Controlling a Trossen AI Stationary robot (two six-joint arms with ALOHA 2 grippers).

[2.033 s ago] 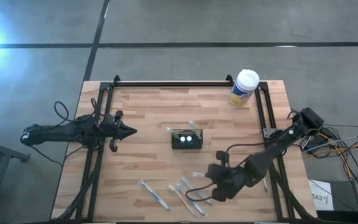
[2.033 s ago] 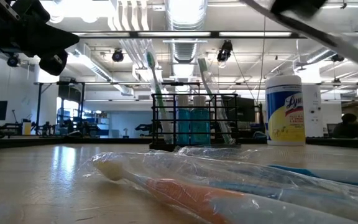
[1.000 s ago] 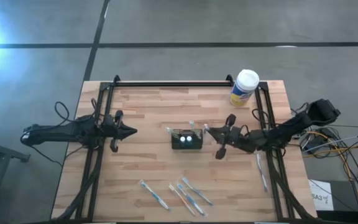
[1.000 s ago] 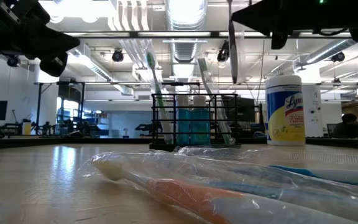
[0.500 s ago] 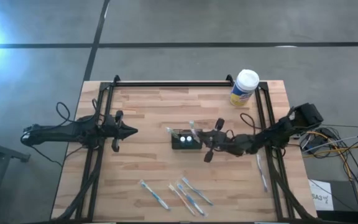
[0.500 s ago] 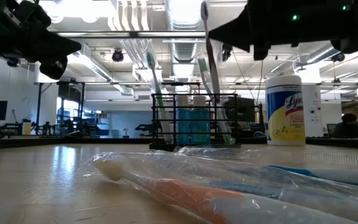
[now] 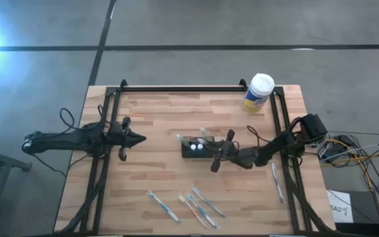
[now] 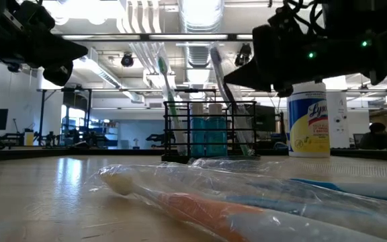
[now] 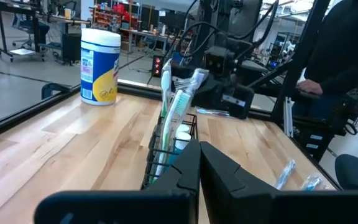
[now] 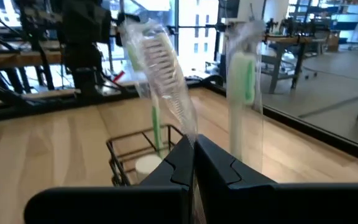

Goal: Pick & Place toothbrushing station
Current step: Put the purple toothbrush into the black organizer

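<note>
My right pincer (image 7: 214,149), clamped on a wrapped toothbrush (image 10: 163,68), hovered just right of the toothbrushing station (image 7: 197,147) at mid-frame on the worktop (image 7: 156,118), brush upright, left pincer (image 7: 139,139) shut, farther off.

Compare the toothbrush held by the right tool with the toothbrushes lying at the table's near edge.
The held toothbrush is upright in the right tool, above the caddy; the loose toothbrushes lie flat, untouched. It is alone; they are several. All are wrapped in clear plastic.
</note>
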